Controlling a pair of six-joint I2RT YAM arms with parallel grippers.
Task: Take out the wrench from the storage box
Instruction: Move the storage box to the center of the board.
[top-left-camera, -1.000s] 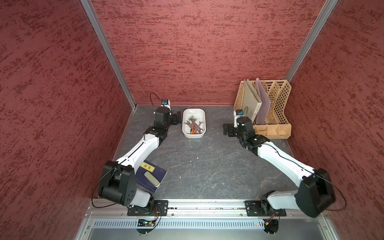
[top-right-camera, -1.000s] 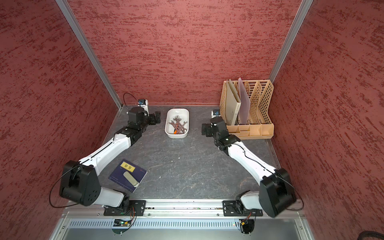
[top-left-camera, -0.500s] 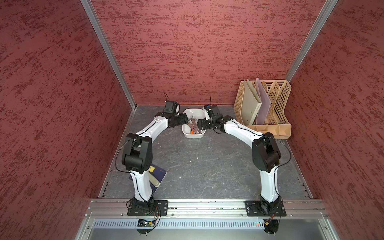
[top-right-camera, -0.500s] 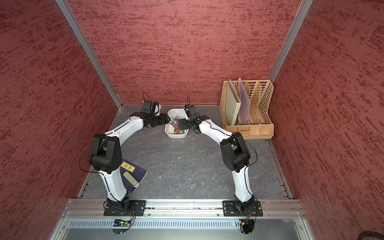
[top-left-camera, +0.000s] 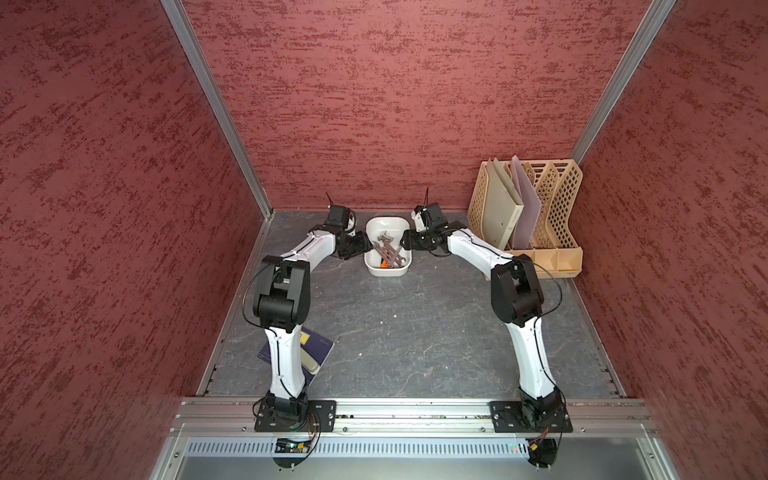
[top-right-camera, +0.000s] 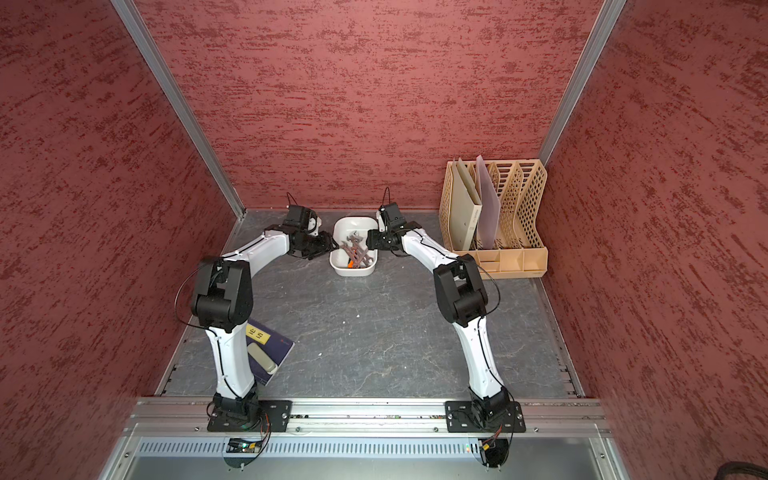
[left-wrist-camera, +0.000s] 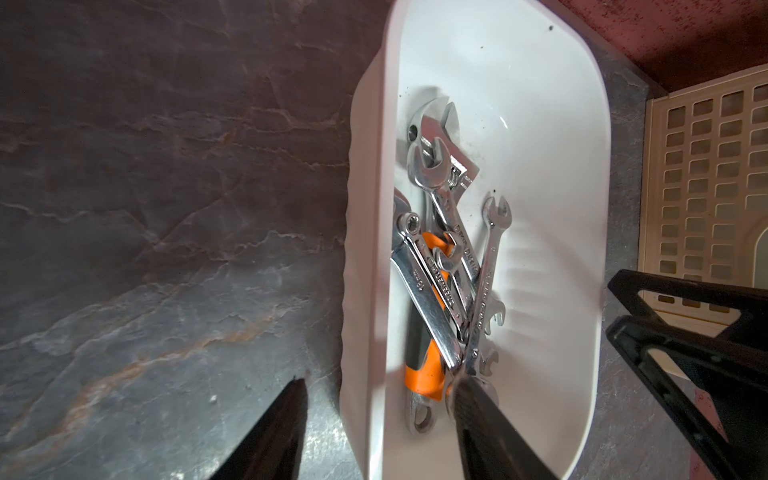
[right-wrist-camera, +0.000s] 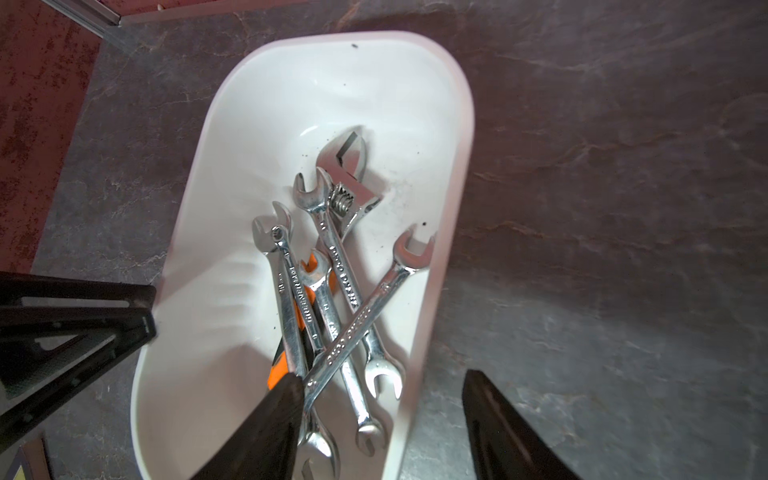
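The storage box (top-left-camera: 386, 272) (top-right-camera: 353, 272) is a shallow white tub near the back wall. It holds several chrome wrenches (top-left-camera: 388, 251) (left-wrist-camera: 449, 232) (right-wrist-camera: 332, 266) in a crossed pile, one of them adjustable with an orange handle (left-wrist-camera: 424, 370). My left gripper (top-left-camera: 368, 245) (left-wrist-camera: 378, 382) stands open astride the box's left long wall (left-wrist-camera: 357, 166), one finger inside by the pile's ends and one outside over the floor. My right gripper (top-left-camera: 405, 241) (right-wrist-camera: 381, 376) stands open astride the right long wall (right-wrist-camera: 457, 166) in the same way, its inner finger (right-wrist-camera: 282, 407) above the wrench ends.
A tall beige lattice file rack (top-left-camera: 536, 208) with folders stands in the back right corner, close behind the right arm. A dark blue book (top-left-camera: 320, 349) with a small beige block on it lies near the left arm's base. Red walls close in on three sides.
Both arms have lowered their grippers and swung inward from beside the box. Each gripper now straddles one of its long walls. Both pairs of jaws have narrowed.
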